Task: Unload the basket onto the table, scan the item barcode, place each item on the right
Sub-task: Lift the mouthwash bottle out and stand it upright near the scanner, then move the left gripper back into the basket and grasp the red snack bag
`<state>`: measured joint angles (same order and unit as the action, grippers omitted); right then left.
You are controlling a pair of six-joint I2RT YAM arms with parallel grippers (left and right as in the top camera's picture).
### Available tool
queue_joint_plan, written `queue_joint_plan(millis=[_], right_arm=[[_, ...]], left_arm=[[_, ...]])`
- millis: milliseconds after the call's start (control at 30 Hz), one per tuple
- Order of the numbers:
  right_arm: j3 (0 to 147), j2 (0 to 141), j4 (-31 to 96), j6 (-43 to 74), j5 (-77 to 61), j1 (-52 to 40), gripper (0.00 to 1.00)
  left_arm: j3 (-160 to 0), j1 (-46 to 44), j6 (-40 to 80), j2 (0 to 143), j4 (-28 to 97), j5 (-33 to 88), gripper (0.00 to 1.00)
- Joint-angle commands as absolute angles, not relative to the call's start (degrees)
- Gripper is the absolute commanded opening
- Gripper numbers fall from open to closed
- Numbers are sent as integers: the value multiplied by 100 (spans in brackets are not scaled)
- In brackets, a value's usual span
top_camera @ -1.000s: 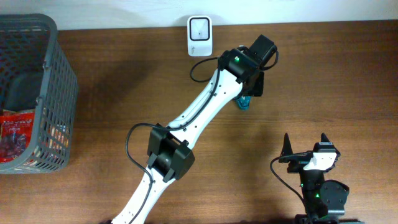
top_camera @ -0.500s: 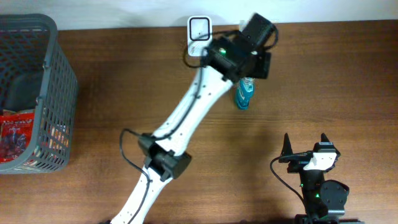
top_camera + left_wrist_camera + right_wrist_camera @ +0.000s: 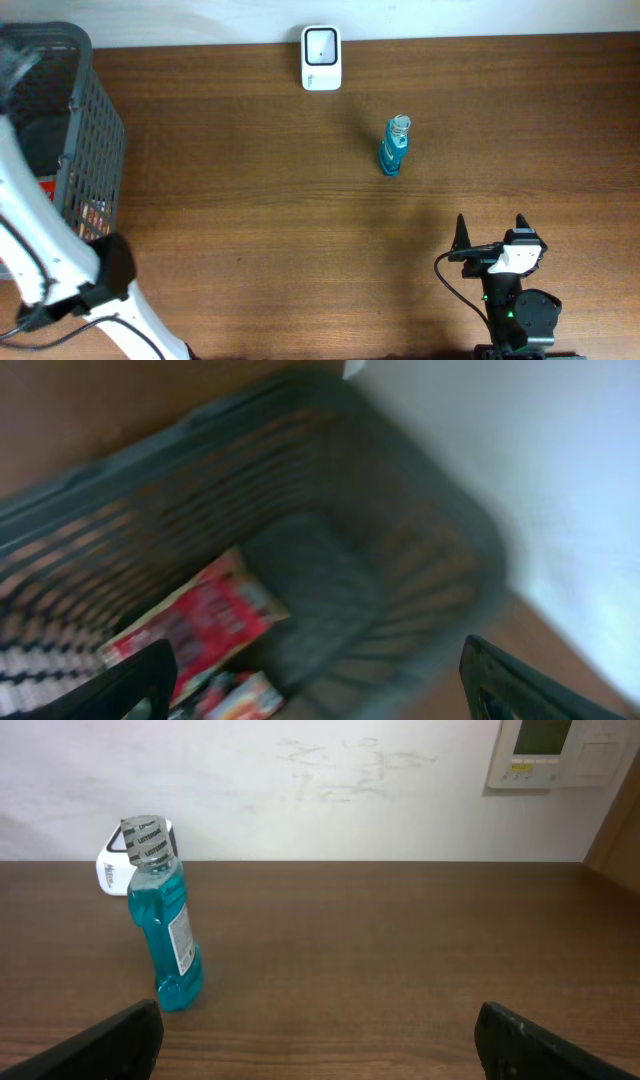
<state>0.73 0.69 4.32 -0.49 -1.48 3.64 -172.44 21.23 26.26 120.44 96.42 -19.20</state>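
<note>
1. Two arms work at a brown wooden bench (image 3: pixel 250 200). The left arm (image 3: pixel 25 235) shows at the left edge of the overhead view, its white links crossing a grey mesh basket (image 3: pixel 100 160).
2. The blue bottle (image 3: pixel 393 148) stands upright on the bench, right of centre and toward the far side, with a clear cap on top. Nothing touches it.
3. A white scanner (image 3: pixel 321 44) sits at the far edge of the bench, to the left of the bottle and apart from it.
4. From the right wrist, the blue bottle (image 3: pixel 165 925) stands at the left with a pale label on its side. The scanner (image 3: pixel 108 870) is partly hidden behind its neck.
5. The right end effector (image 3: pixel 320 1045) is spread wide and holds nothing, its dark fingertips sitting in the lower corners of that view. In the overhead view it lies at the near right of the bench (image 3: pixel 491 228), well apart from the bottle.
6. The left end effector (image 3: pixel 315 680) is also spread wide with nothing between its fingers. Its blurred view looks down into the basket (image 3: pixel 430 600), where a red packet (image 3: pixel 190 625) lies on the bottom.
7. In the overhead view the left end effector itself cannot be made out.
</note>
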Motion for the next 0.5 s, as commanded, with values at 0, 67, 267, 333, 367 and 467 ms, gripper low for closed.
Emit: queue_joint_plan(millis=[0, 67, 267, 333, 367, 467], right_arm=[[32, 36, 454, -86, -123, 340, 98], [32, 36, 454, -86, -123, 340, 98], [32, 36, 454, -84, -123, 340, 99], [32, 36, 454, -86, -123, 340, 98], [32, 36, 454, -86, -123, 340, 99], [32, 36, 454, -84, -123, 340, 98]], left_arm=[[-15998, 2987, 2650, 12101, 9651, -1667, 90], [-15100, 3304, 2644, 12101, 9445, -1667, 93], [-12145, 3607, 908, 12101, 7782, -1664, 96], [-11627, 3607, 587, 12101, 7419, -1667, 97], [-11314, 3607, 346, 12101, 7175, -1669, 99], [-10899, 3618, -119, 12103, 6928, -1673, 99]])
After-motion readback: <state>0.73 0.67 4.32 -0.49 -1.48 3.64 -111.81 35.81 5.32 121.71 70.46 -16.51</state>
